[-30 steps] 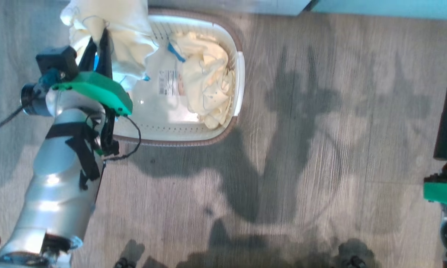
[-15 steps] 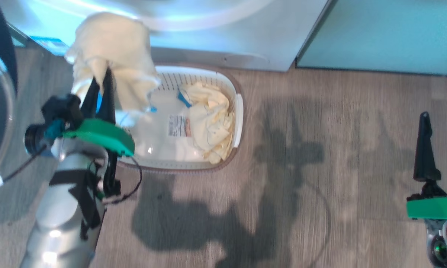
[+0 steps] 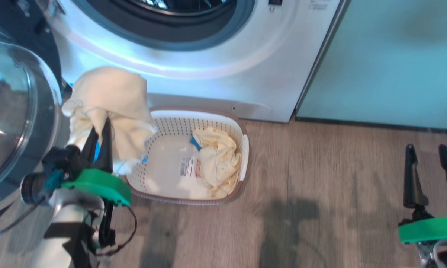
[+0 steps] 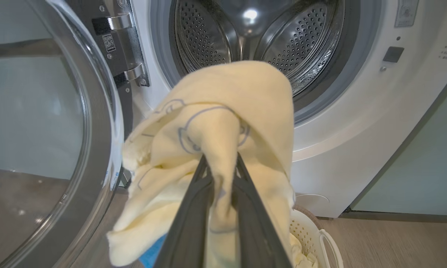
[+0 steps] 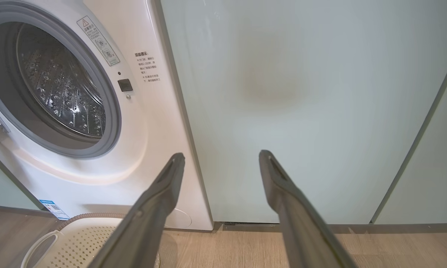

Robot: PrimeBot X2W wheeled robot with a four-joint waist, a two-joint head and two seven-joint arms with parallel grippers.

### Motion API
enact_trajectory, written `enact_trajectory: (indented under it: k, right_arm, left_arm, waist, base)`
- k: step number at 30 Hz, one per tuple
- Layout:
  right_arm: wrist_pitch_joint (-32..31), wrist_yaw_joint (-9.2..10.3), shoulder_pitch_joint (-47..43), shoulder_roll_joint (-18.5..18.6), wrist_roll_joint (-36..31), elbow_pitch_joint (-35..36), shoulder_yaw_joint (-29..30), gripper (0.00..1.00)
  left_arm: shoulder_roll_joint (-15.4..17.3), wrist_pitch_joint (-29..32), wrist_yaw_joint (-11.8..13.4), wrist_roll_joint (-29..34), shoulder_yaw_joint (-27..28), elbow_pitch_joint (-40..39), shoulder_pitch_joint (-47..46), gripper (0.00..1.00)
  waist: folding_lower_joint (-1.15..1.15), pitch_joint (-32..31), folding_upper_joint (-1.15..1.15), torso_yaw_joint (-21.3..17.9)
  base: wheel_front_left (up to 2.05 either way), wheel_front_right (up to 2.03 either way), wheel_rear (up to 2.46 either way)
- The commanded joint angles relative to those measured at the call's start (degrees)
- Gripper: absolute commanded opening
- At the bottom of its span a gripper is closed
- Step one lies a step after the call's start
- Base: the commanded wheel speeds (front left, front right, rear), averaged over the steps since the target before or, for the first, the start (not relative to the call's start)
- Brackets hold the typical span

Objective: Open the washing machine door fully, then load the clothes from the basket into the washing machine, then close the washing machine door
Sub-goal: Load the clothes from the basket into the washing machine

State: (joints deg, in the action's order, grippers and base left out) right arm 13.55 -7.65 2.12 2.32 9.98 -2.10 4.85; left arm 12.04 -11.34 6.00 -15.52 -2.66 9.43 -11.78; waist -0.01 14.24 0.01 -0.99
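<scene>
Changed: the head camera has tilted up toward the washing machine (image 3: 223, 70), so its grey seal now shows. The basket (image 3: 171, 124) has kept its place on the floor, and my left pincer (image 3: 100, 124) grips the same garment as before.
Left pincer: clamped narrow on a pale yellow garment (image 4: 227, 96) that drapes over both fingers. It sits low in front of the washing machine, below its drum (image 4: 245, 33) and toward the left.
Right pincer (image 5: 221, 156): wide and empty, off to the right of the washing machine, facing a mint cabinet panel (image 5: 301, 93).
Washing machine door (image 3: 7, 111): swung open at the left of the washing machine, just beside the held garment.
Clothes (image 3: 218, 163): more lie at the right end of the basket, which stands against the washing machine's base.
Step in hand: carrying the garment to the drum, as I judge it.
Method: lift until the hanging folds clear the lower seal. Steer right, away from the door glass. Reach well past the seal before release, so no fabric trails over the lip.
</scene>
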Motion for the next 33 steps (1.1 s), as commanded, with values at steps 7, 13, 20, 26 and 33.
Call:
enact_trajectory:
  k: [7,13,20,26,33]
  right_arm:
    - [-1.5,0.16,-2.7,1.3,-0.4,2.4,-1.3,1.0]
    - [-2.6,0.16,-5.3,1.1,-0.6,3.5,-1.1,1.0]
    - [-3.4,0.16,-7.4,0.8,-0.5,4.7,-1.0,1.0]
    - [-3.8,0.16,-7.8,0.7,-0.3,5.3,-1.1,1.0]
    - [-3.9,0.16,-7.9,0.6,-0.3,5.8,-1.0,1.0]
  left_arm:
    - [2.5,2.8,1.4,0.7,2.4,-7.9,5.0,0.0]
    - [2.7,4.5,2.0,0.5,2.2,-11.1,9.0,0.0]
    - [2.5,5.8,2.6,0.3,1.8,-13.6,11.7,0.0]
    - [2.5,6.4,3.0,0.2,1.4,-14.4,12.2,0.0]
    - [2.5,6.0,3.3,0.0,1.3,-14.5,11.9,0.0]
  waist:
    - [0.01,-5.5,-0.01,0.0]
    - [0.01,-8.0,-0.01,-0.2]
    - [0.01,-9.7,-0.01,-0.6]
    - [0.01,-9.8,-0.01,-0.7]
    - [0.01,-9.3,-0.01,-0.7]
  base:
    - [0.0,0.0,0.0]
    - [0.0,0.0,0.0]
    - [0.0,0.0,0.0]
    - [0.0,0.0,0.0]
    - [0.0,0.0,0.0]
